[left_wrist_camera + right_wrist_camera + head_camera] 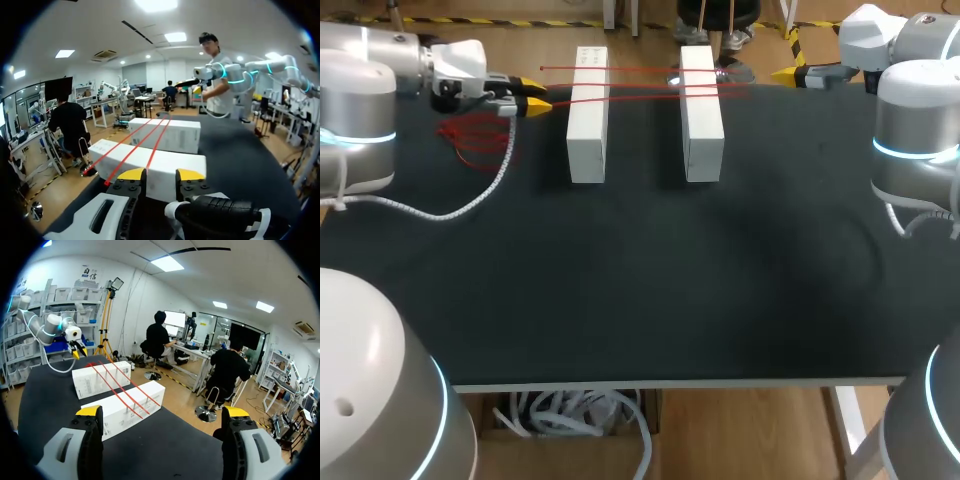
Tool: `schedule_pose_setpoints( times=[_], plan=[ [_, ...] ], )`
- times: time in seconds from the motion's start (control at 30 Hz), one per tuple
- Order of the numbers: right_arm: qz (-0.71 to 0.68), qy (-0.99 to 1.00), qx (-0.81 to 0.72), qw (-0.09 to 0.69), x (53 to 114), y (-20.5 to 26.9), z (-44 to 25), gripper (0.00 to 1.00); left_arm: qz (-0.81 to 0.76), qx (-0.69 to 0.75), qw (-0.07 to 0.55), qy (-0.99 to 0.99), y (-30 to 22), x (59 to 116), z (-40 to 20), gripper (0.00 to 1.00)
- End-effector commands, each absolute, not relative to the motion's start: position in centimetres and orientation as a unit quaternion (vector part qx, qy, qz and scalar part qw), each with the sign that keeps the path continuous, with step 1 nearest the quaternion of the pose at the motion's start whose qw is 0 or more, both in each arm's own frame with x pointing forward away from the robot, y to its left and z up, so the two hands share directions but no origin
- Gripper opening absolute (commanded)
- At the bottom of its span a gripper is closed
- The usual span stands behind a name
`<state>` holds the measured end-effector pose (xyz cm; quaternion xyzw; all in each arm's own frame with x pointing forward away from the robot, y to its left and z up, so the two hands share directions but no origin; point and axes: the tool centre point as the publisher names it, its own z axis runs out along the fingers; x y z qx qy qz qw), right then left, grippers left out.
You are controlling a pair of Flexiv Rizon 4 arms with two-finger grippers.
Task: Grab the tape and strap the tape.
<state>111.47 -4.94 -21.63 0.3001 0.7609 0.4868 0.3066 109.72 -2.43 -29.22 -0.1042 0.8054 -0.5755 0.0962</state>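
Observation:
Two white boxes, one (587,115) on the left and one (701,112) on the right, stand side by side at the table's far side. Three strands of red tape (640,82) lie stretched across both box tops. More red tape lies in a loose tangle (478,140) on the table to the left. My left gripper (532,98) sits just left of the left box, at the strands' ends. In the left wrist view its fingers (161,175) stand a narrow gap apart with nothing seen between them, and the strands (145,145) run ahead. My right gripper (790,72) is at the far right edge, wide open (162,412) and empty.
A white coiled cable (470,205) trails from my left arm over the table's left part. The table is dark (650,290). The right wrist view takes in both boxes (125,412) with my left gripper (75,347) beyond them.

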Motion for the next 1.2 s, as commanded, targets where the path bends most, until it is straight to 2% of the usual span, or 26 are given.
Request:
schedule_pose_setpoints(
  times=[0.03,0.1,0.2,0.3,0.63,0.7,0.8,0.87,1.2],
  plan=[
    [0.487,0.761,0.300,0.306,111.4,-5.0,-21.6,1.00,-0.578,-0.104,0.092,0.804,-2.9,110.6,-30.0,0.14],
    [0.487,0.761,0.300,0.306,111.4,-5.0,-21.6,1.00,-0.578,-0.103,0.092,0.804,-3.0,110.8,-30.2,0.19],
    [0.487,0.761,0.300,0.306,111.4,-5.0,-21.6,1.00,-0.580,-0.107,0.086,0.803,-3.2,111.2,-30.5,0.20],
    [0.487,0.761,0.300,0.306,111.4,-5.0,-21.6,1.00,-0.580,-0.104,0.088,0.803,-3.2,111.5,-30.6,0.30],
    [0.487,0.761,0.300,0.306,111.4,-5.0,-21.6,1.00,-0.581,-0.103,0.086,0.803,-3.1,112.7,-30.9,0.29],
    [0.487,0.761,0.300,0.306,111.4,-5.0,-21.6,1.00,-0.580,-0.104,0.086,0.804,-3.0,113.0,-31.1,0.25],
    [0.487,0.761,0.300,0.306,111.4,-5.0,-21.6,1.00,-0.579,-0.105,0.085,0.804,-2.9,113.3,-31.4,0.29],
    [0.487,0.761,0.300,0.306,111.4,-5.0,-21.6,1.00,-0.579,-0.107,0.085,0.804,-2.7,113.5,-31.6,0.26],
    [0.487,0.761,0.300,0.306,111.4,-5.0,-21.6,1.00,-0.579,-0.102,0.094,0.804,-1.9,113.9,-32.5,0.28]
  ],
)
